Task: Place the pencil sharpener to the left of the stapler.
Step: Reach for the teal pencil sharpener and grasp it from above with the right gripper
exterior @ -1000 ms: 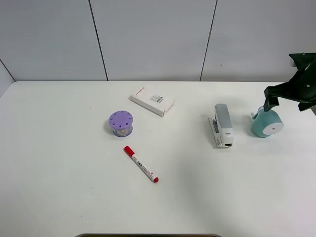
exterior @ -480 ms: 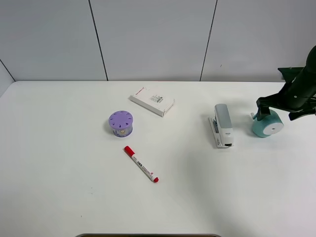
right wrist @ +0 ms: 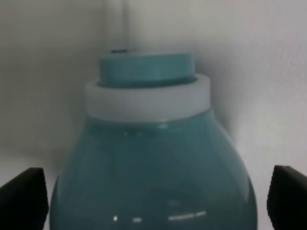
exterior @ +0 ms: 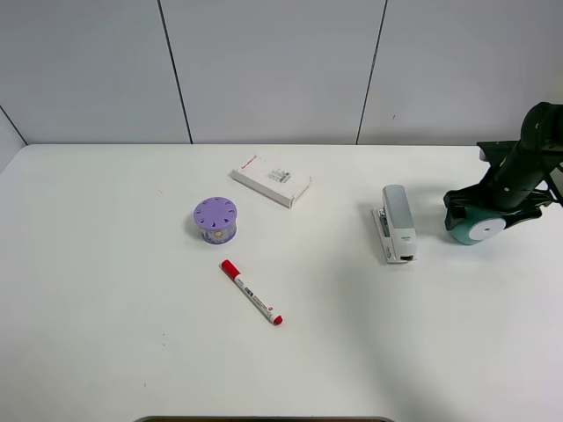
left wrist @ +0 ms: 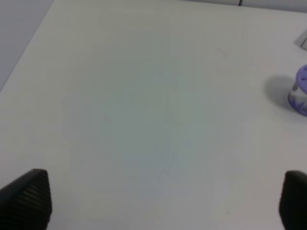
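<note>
**Jaws wide on both arms, sharpener between the right pair**

Jaws of the right gripper (exterior: 489, 208) stood spread, one finger on either side of the pencil sharpener (exterior: 479, 227). In the right wrist view a gap showed between each fingertip and the teal body, so it was straddled but not clamped. The sharpener lay on its side near the table's (exterior: 132, 334) right edge, its white face towards the high camera. The stapler (exterior: 398, 222) lay near it on the left, apart from it, between the sharpener and everything else.

Further left lay a white box (exterior: 271, 180), a purple holed cylinder (exterior: 215, 219) and a red-capped marker (exterior: 252, 293), all well apart from the stapler. The left gripper (left wrist: 158, 201) hung with its jaws equally wide over bare tabletop, gripping nothing (the purple cylinder sat at the edge of its wrist view).
</note>
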Controlling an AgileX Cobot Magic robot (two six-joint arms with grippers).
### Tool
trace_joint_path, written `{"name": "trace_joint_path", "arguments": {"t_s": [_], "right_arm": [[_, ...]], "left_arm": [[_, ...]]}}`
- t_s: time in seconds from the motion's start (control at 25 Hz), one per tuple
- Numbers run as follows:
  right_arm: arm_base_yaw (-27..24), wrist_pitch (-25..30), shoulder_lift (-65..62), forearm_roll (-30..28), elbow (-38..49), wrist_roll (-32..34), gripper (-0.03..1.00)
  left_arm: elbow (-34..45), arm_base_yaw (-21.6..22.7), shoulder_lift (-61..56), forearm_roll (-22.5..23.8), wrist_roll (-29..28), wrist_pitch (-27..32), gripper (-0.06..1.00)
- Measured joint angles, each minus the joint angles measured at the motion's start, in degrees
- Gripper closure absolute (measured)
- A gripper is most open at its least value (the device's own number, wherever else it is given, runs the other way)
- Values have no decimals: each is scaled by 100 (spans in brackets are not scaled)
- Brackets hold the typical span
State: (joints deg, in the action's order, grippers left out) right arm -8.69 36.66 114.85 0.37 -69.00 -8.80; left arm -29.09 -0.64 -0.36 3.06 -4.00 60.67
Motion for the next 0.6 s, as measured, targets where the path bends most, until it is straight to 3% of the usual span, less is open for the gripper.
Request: {"name": "trace_joint_path", "arguments": {"t_s": [0.6], "right_arm": [[0, -195, 235, -37, 0, -13, 7]], "left_arm": [[0, 0, 0, 0, 0, 0, -1]]}}
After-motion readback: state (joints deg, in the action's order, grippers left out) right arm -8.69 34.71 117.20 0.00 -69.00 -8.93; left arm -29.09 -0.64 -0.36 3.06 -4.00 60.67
